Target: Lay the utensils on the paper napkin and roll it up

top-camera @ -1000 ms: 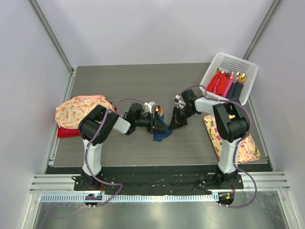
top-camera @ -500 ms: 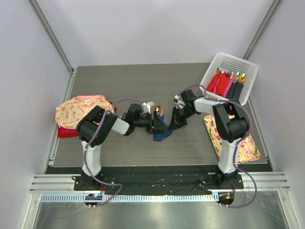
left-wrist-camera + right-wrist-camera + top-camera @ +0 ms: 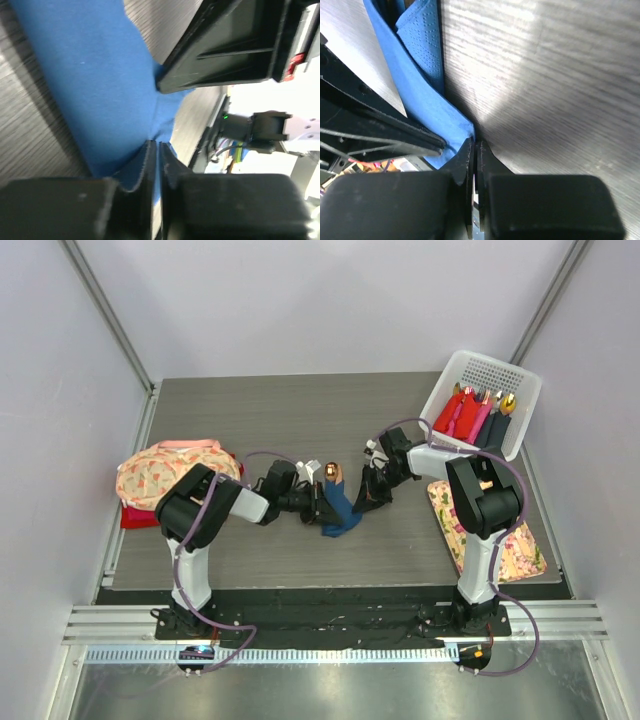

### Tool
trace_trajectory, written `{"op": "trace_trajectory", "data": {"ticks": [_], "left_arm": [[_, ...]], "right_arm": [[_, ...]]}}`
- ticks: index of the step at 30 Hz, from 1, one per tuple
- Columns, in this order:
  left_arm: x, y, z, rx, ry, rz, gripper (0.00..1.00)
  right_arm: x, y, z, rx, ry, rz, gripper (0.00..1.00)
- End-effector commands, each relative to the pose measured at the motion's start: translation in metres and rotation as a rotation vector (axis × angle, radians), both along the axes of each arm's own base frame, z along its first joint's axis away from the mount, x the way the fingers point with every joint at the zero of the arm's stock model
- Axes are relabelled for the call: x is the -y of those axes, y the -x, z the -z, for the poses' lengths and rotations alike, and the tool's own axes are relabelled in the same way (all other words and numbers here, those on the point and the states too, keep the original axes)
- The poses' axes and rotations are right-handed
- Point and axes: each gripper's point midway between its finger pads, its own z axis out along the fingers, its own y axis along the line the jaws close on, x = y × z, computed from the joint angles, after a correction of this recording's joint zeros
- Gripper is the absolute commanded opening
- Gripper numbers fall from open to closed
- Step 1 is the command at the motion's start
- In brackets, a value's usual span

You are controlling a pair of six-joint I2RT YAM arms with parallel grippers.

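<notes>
Position: the paper napkin (image 3: pixel 339 510) lies just below the centre of the top frame, bunched into a loose blue fold on the table (image 3: pixel 250 420). It sits between the two gripper tips. One rounded copper end of the utensils (image 3: pixel 330 472) pokes out at the fold's upper end. A second, tan end shows beside it. The rest of the cutlery is hidden inside, so I cannot tell how many pieces there are.

Jaws: the left gripper (image 3: pixel 156 146) is closed to a thin slit with a blue edge nipped in it. The right gripper (image 3: pixel 475 147) is likewise pressed together on a corner of the sheet, at the lower centre of its frame.

Handling (judgement): the paper is thin, very light and limp. It creases rather than springs back, and probably tears if the two arms pull against each other. The metal pieces are stiff, smooth and heavier than the wrap, so they could slide out of an open end if it is tilted. Best hold is on the free edge or corner for rolling. Once rolled, grip around the bundle's middle, where the cutlery backs the paper.

View comparison: the top view alone shows the copper tip and the layout of the fold. The left wrist view shows a broad smooth blue face at upper left, with the other gripper's body just beside it. The right wrist view alone shows two layers, the inner one with a dotted embossed texture.
</notes>
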Motion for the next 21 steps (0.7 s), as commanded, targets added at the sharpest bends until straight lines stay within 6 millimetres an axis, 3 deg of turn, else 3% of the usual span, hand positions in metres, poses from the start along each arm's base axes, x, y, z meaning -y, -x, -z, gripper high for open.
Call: {"op": "trace_trajectory", "data": {"ticks": [1,3,6,11,21], "left_arm": [[-0.014,0.012,0.019,0.01,-0.094,0.054,0.07],[-0.016,0.016,0.025,0.006,-0.105,0.068,0.04],[-0.015,0.015,0.028,0.007,-0.108,0.073,0.04],[-0.016,0.015,0.032,0.003,-0.119,0.075,0.03],[-0.014,0.013,0.033,0.01,-0.111,0.079,0.04]], "right_arm": [[0.011,0.011,0.013,-0.003,0.078,-0.035,0.11],[0.006,0.001,0.003,0.034,0.044,-0.023,0.32],[-0.003,-0.018,-0.013,0.094,0.005,-0.016,0.5],[-0.013,-0.044,-0.021,0.149,-0.011,-0.008,0.56],[-0.029,-0.055,-0.007,0.141,-0.045,-0.016,0.56]]}}
